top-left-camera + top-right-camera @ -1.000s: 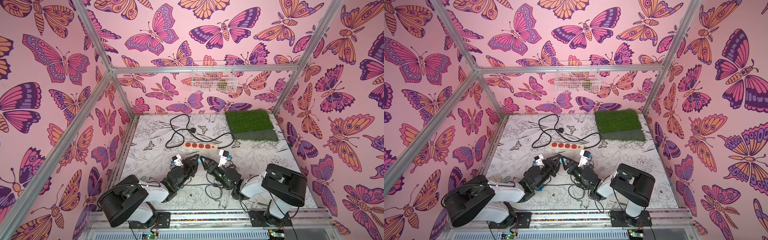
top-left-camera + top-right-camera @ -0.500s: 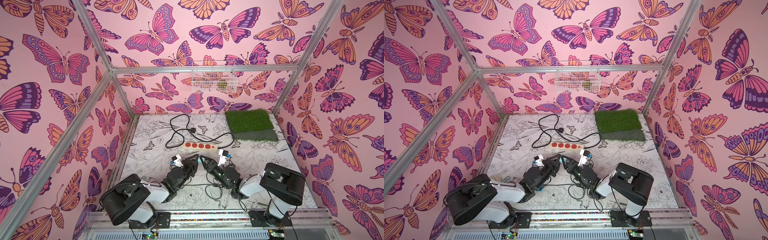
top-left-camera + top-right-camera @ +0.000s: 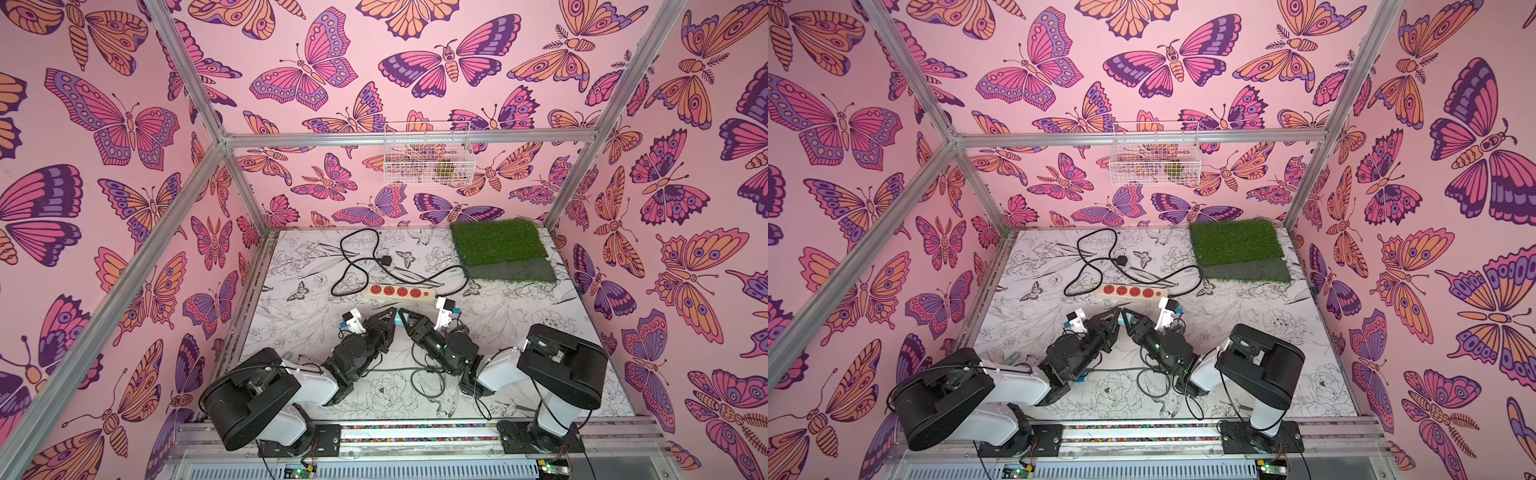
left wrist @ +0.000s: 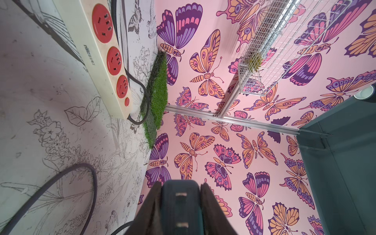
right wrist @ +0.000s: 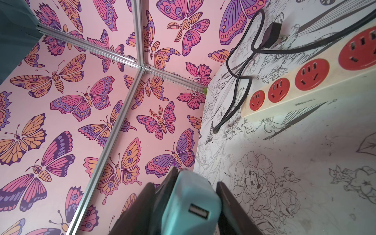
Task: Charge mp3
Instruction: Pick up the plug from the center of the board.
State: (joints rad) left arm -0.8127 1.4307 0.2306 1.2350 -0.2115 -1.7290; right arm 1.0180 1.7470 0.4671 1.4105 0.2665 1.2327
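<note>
My left fingers (image 4: 148,207) and right fingers (image 5: 140,207) meet tip to tip, both clamped on one teal charger cube (image 5: 191,199), its prongs dim in shadow. Just beyond the tips lies the power strip (image 3: 399,291), its black cable (image 3: 353,266) looping farther off beside the grass mat (image 3: 496,245). The mp3 I cannot make out anywhere.

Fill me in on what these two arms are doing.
The two grippers meet tip to tip low over the table, beside the power strip. The right gripper is closed on a pale teal charger cube, its USB port facing that wrist camera. The left gripper is shut on a block showing two metal prongs, apparently the same cube's other end, so this looks like a handover. The strip's sockets are empty, and the mp3 player shows in no view.
</note>
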